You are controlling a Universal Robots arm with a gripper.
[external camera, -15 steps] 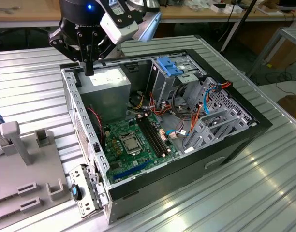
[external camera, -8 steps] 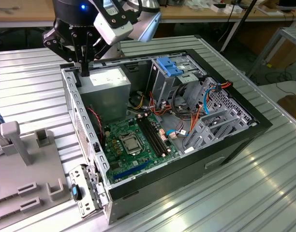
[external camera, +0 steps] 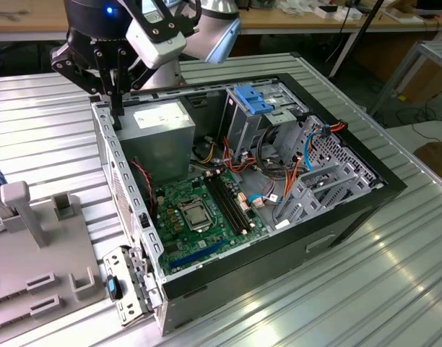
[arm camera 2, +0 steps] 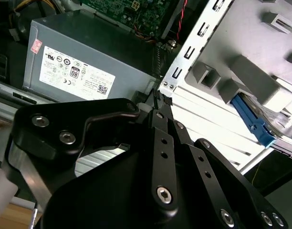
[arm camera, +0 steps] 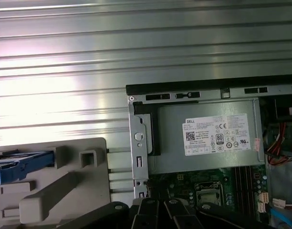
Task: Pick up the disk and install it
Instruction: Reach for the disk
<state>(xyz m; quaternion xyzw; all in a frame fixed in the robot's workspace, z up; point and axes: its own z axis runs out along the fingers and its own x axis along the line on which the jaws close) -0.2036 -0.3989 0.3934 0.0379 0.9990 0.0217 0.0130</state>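
Observation:
The disk [arm camera: 23, 165] rests in a grey holder [arm camera: 65, 195] on the table beside the computer case, its blue frame and a strip of silver metal showing. The second wrist view has its blue frame edge [arm camera 2: 253, 121] behind the holder's blocks. My gripper [external camera: 118, 116] hangs over the case's back corner, at the exterior view's left, next to the power supply [external camera: 163, 134]. Its fingers look shut together with nothing between them, as the second wrist view also shows at the gripper [arm camera 2: 159, 98]. It is well apart from the disk.
The open computer case [external camera: 336, 210] lies on the ribbed metal table, with motherboard [external camera: 199, 210], cables and a silver drive cage with blue clips [external camera: 257, 101] inside. The grey holder [external camera: 40, 238] sits at the exterior view's left of the case. The case's metal wall [external camera: 109, 166] stands right under the gripper.

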